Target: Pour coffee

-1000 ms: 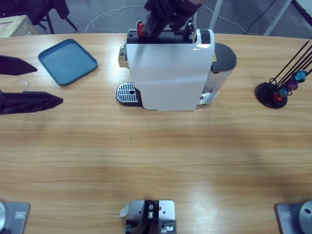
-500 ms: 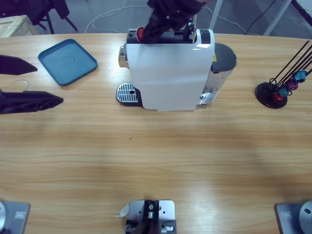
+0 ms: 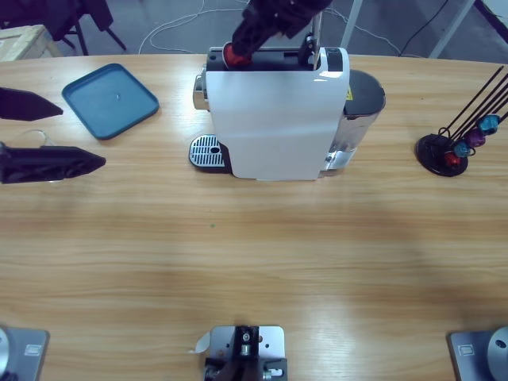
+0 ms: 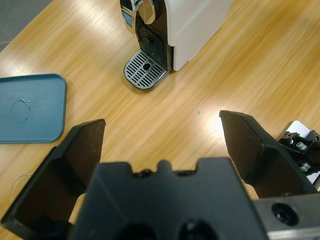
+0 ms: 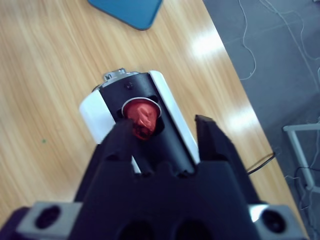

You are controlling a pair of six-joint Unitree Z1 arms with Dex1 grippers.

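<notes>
The white coffee machine (image 3: pixel 270 119) stands at the table's far middle, its drip grate (image 3: pixel 205 151) on its left side. A red capsule (image 3: pixel 232 53) sits in the round slot on the machine's top (image 5: pixel 142 119). My right gripper (image 3: pixel 258 28) hangs open just above the slot (image 5: pixel 162 131), its left jaw tip overlapping the capsule's edge. My left gripper (image 3: pixel 83 136) is wide open with nothing in it, high over the table's left end (image 4: pixel 162 125), pointing toward the grate (image 4: pixel 146 69). Coffee itself is out of view.
A blue tray (image 3: pixel 109 99) lies at the far left, close to the left gripper. A black capsule stand (image 3: pixel 451 151) with several coloured capsules is at the right. The machine's clear water tank (image 3: pixel 361 103) is on its right side.
The right gripper has drawn up and back from the machine's top, leaving more of the red capsule showing in the slot. The left gripper barely shifted.
</notes>
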